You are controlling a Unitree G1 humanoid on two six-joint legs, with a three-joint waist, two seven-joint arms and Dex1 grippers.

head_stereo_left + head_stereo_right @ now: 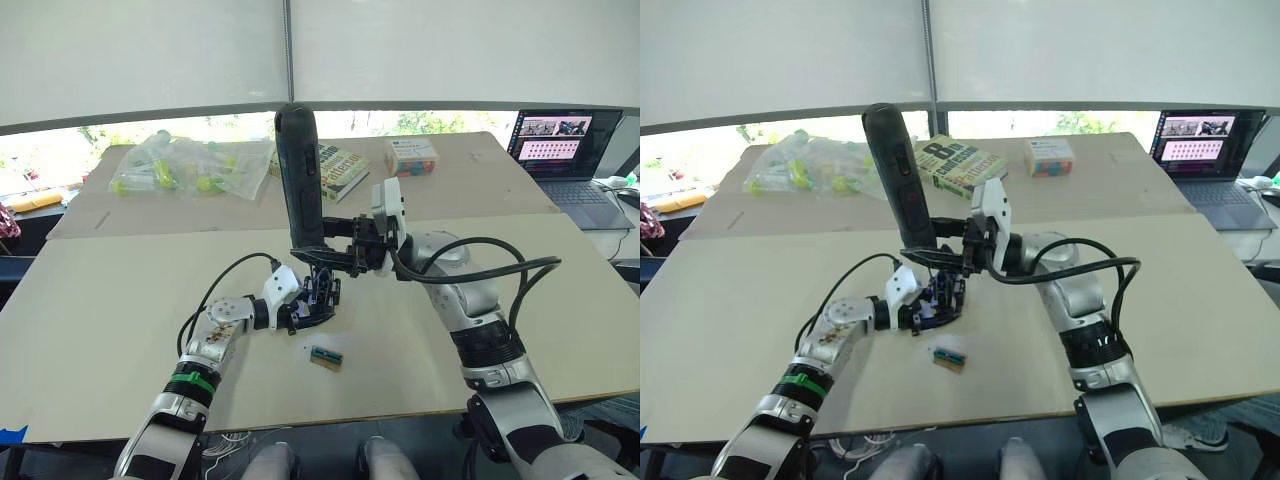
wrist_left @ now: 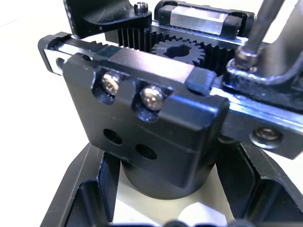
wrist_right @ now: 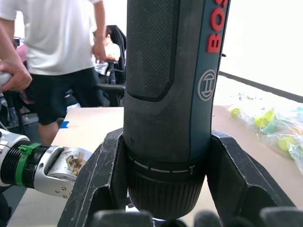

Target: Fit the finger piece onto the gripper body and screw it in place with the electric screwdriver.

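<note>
The right gripper (image 1: 345,250) clamps the electric screwdriver (image 1: 298,180) upright, bit on a screw of the gripper body (image 1: 318,295), which the left gripper (image 1: 300,312) jaws clasp on the desk (image 1: 120,300). Any tilt risks the bit camming out.

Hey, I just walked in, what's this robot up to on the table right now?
The robot is putting a small mechanism together. Its right tool is clamped on an electric screwdriver, held upright with the bit pointing down. Its left tool steadies the black gripper body on the table, right under the screwdriver. In the left wrist view the thin metal bit meets a screw on top of the body. A small green-and-tan block lies loose nearby.
</note>
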